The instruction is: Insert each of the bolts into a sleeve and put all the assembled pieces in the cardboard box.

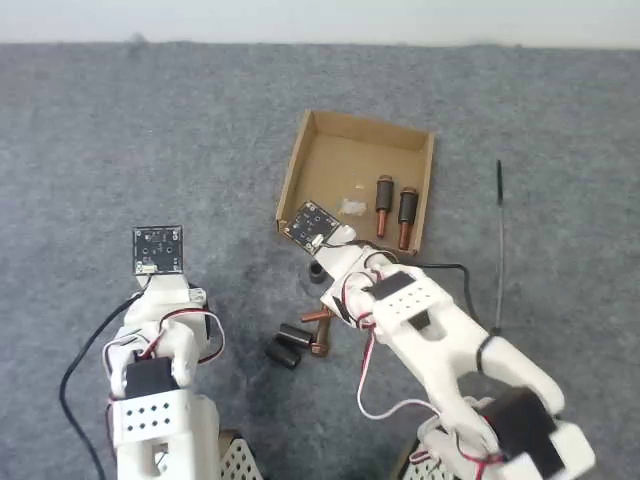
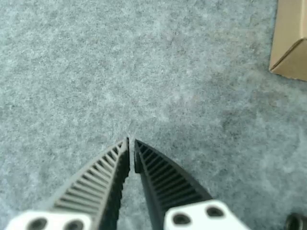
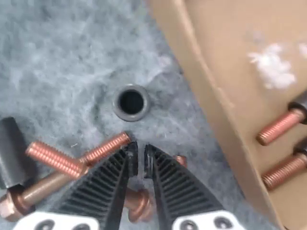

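Note:
An open cardboard box (image 1: 322, 160) holds two bolts in black sleeves (image 1: 383, 205) (image 1: 406, 216); their copper threads (image 3: 278, 127) also appear in the right wrist view. Just in front of the box a black sleeve (image 3: 130, 102) stands upright on the carpet (image 1: 317, 270). Nearer me lie loose copper bolts (image 1: 319, 328), two of them crossed (image 3: 72, 165) and one under the right fingers (image 3: 136, 203). Two more sleeves (image 1: 288, 344) lie beside them. My right gripper (image 3: 137, 149) hovers shut over the bolts, short of the upright sleeve. My left gripper (image 2: 130, 142) is shut over bare carpet.
The left arm (image 1: 160, 340) stands well left of the parts. The box corner (image 2: 290, 43) appears far off in the left wrist view. A thin black rod (image 1: 499, 240) lies right of the box. Grey carpet covers the table.

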You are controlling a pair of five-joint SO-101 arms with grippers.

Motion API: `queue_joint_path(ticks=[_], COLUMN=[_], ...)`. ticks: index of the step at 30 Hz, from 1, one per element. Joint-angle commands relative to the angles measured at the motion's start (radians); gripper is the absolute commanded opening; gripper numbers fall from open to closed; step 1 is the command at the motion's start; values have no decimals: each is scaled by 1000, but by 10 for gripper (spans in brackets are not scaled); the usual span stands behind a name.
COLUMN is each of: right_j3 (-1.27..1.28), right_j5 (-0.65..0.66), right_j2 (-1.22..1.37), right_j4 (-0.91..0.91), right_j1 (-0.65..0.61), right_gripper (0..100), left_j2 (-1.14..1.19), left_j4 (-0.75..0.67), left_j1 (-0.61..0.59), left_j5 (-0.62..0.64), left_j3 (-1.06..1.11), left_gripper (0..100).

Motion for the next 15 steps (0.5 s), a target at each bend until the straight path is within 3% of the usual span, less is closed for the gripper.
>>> queue_joint_path(ticks=[1,15], right_j3=[-97,-107], right_j5=[-9,-9], right_j2=[33,56], right_j4=[-10,-170], right_j1=[-16,-39], right_gripper=[7,7], left_j2=[-8,-8], left_j4=[-20,-20], left_j1=[-8,-6], left_j5=[-3,-3], left_j3=[-8,-8], left_gripper=[13,13])
